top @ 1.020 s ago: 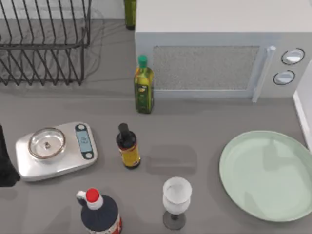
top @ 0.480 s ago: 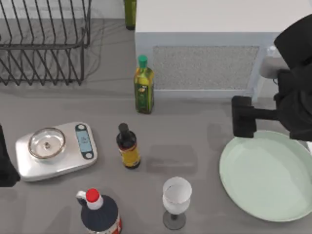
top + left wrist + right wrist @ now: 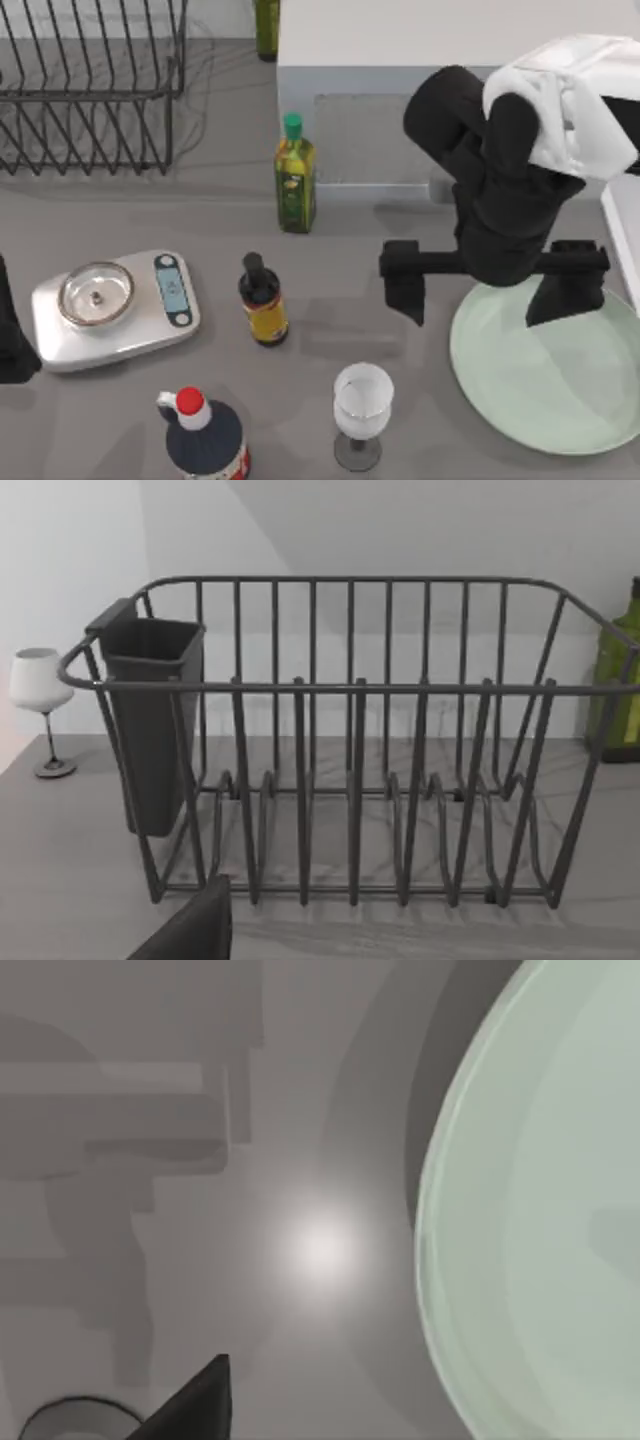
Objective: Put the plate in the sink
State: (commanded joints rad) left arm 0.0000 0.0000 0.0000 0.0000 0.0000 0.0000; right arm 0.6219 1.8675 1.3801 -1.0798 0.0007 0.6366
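Observation:
The plate (image 3: 545, 385) is a wide pale mint-green disc with a low rim, lying flat on the table at the right. My right gripper (image 3: 483, 288) hovers over its upper left rim, open wide. One of its fingers (image 3: 405, 285) is above bare table left of the plate, the other above the plate's inside. In the right wrist view the plate (image 3: 545, 1210) curves past beside one dark fingertip (image 3: 195, 1400), and nothing is held. My left gripper (image 3: 10, 335) sits parked at the table's left edge. The sink is out of view.
A wine glass (image 3: 360, 405) stands just left of the plate. A small dark bottle (image 3: 263, 300), a green oil bottle (image 3: 294, 175), a red-capped bottle (image 3: 203, 435) and a scale (image 3: 115, 308) lie further left. The microwave (image 3: 400, 100) and wire dish rack (image 3: 90, 85) are at the back.
My right arm has come in from the right edge and swung left over the plate's upper rim, its open fingers now straddling that rim. The plate and left arm have not moved.

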